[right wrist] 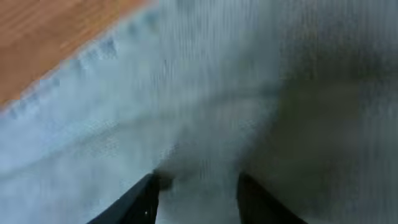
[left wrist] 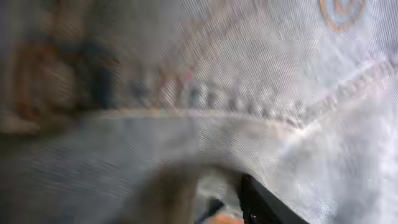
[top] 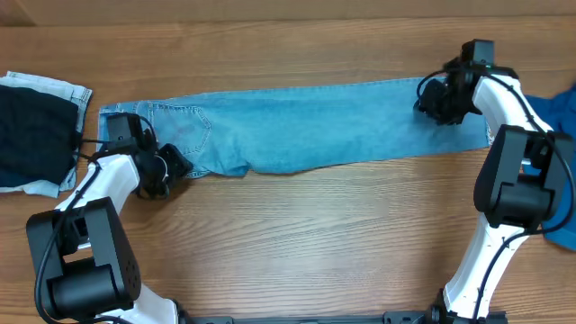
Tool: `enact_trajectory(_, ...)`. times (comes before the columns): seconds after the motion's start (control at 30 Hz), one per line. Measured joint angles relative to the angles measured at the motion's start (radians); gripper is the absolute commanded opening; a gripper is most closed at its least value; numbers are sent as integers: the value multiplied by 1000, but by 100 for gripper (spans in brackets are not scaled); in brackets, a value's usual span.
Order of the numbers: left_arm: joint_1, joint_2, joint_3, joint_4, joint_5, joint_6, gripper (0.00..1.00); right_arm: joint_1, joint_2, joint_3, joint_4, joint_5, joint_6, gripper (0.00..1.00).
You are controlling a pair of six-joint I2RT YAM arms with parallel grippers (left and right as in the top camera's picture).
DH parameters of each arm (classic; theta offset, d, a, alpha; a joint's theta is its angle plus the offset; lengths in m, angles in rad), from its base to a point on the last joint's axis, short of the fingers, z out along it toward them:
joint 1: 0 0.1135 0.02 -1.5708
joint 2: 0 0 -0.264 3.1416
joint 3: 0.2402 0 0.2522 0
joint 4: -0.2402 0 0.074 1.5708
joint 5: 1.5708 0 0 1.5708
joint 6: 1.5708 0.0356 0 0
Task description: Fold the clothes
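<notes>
Jeans [top: 342, 121]: light blue, laid flat and lengthwise across the far half of the tabletop [top: 315, 234]. Waist and back pocket at the left, leg ends at the right. The near edge is uneven, with a small fold below the pocket area.

Left arm [top: 99, 184]: reaches in from the near left. Left jaws sit at the near-left corner of the jeans, by the waist. The left wrist view is filled with blurred denim [left wrist: 249, 155], crossed by a stitched seam. Only one dark finger [left wrist: 264, 205] shows, at the bottom edge. Left jaws: part open.

Right arm [top: 513, 171]: reaches in from the near right. Right jaws are down on the right end of the jeans, near the far edge. The right wrist view shows both dark fingers [right wrist: 134, 202] standing apart, with denim [right wrist: 249, 93] filling the gap between them. The frayed edge of the cloth runs diagonally, with bare tabletop [right wrist: 50, 37] beyond it at upper left. Right jaws read as open, not shut on the cloth.

Other clothes:
- Far left: a dark navy piece [top: 36, 135] lies on top of pale denim [top: 67, 90], just beside the waist end of the jeans and apart from it.
- Right edge: bright blue denim [top: 553, 108], partly behind the right arm and running out of view.
</notes>
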Motion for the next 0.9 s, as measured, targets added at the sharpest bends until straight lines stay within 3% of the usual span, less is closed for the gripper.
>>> enact_trajectory(0.2, 0, 11, -5, -8, 139, 5, 50, -19, 9, 5, 44, 38, 64, 42)
enact_trajectory(0.33, 0, 14, -11, 13, 229, 19, 49, -126, 12, 20, -31, 36, 87, 42)
enact_trajectory(0.53, 0, 18, -16, 253, 371, 22, 40, -249, 11, 33, -128, 40, 101, 43)
enact_trajectory(0.73, 0, 18, 49, 274, 455, 45, 35, -215, -31, 12, -158, 93, 53, 54)
enact_trajectory(0.9, 0, 15, 142, 174, 491, 143, 40, -106, -162, 3, -171, 92, 35, 55)
